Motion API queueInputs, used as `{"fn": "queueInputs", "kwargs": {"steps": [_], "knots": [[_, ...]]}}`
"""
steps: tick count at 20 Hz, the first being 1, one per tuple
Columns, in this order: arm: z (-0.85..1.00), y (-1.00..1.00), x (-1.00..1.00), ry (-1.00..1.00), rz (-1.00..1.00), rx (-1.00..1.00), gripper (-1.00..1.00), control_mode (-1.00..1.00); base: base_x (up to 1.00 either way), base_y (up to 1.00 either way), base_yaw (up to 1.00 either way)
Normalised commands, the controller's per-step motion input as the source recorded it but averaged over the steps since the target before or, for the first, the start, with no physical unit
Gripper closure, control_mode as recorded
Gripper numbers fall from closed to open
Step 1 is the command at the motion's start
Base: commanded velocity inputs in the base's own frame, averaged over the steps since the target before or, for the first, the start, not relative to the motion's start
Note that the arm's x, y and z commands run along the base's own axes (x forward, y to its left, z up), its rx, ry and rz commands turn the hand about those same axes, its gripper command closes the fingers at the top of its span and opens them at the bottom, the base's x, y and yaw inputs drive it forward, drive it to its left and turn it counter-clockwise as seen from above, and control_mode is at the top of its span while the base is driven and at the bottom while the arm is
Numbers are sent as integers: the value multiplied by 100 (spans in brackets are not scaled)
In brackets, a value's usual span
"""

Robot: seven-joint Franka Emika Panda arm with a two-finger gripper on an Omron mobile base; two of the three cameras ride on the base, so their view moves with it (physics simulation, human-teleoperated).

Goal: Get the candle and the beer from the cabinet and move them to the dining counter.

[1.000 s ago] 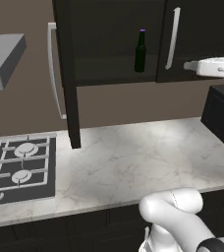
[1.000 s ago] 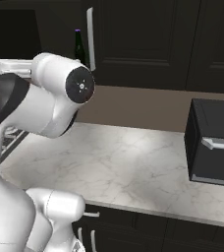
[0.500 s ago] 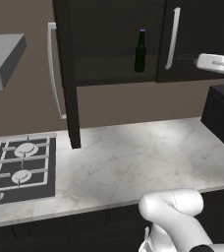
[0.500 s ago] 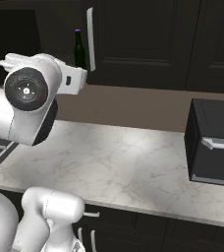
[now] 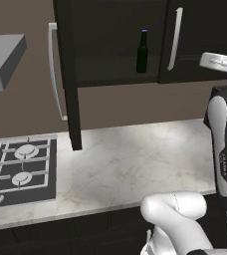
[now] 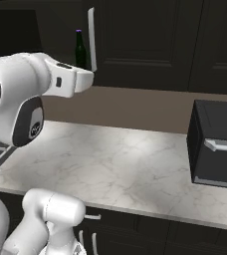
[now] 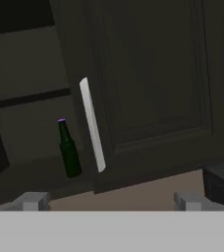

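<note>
- The white arm has swung round over the last second, its big shoulder joint sliding leftward in the right base view and the forearm now reaching toward the cabinet (image 6: pixel 135 40); in the left base view the arm stands taller at the right edge than a moment ago.
- The beer (image 5: pixel 142 52) stands upright on the cabinet's lower shelf, just inside the open left half and close to the still-shut right door; in the hand view the bottle (image 7: pixel 69 150) sits left of that door's long silver bar handle (image 7: pixel 92 125).
- The gripper (image 7: pixel 111 201) faces the cabinet with its jaws spread as wide as they go, holding nothing and well apart from the bottle.
- The candle cannot be made out on the dark shelves.
- The marble worktop (image 5: pixel 130 164) beside the gas hob (image 5: pixel 18 172) lies below the cabinet, a black appliance (image 6: pixel 217 144) at its far end.
- The turn appears to line the hand up on the bottle; the reach and grasp are not yet begun, and neither item has left the cabinet.
</note>
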Motion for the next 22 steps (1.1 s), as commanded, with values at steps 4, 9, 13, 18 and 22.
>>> {"fn": "queueInputs", "kwargs": {"steps": [4,9,13,18,22], "knots": [[0,0,0,-17,-2,-11,-100,-100,0,0,0],[0,0,0,-15,3,-2,-100,-100,0,0,0],[-1,0,5,-8,1,-1,-100,-100,0,0,0],[0,0,16,-1,0,-2,-100,-100,0,0,0],[0,12,24,0,0,-2,-100,-100,0,0,0]]}}
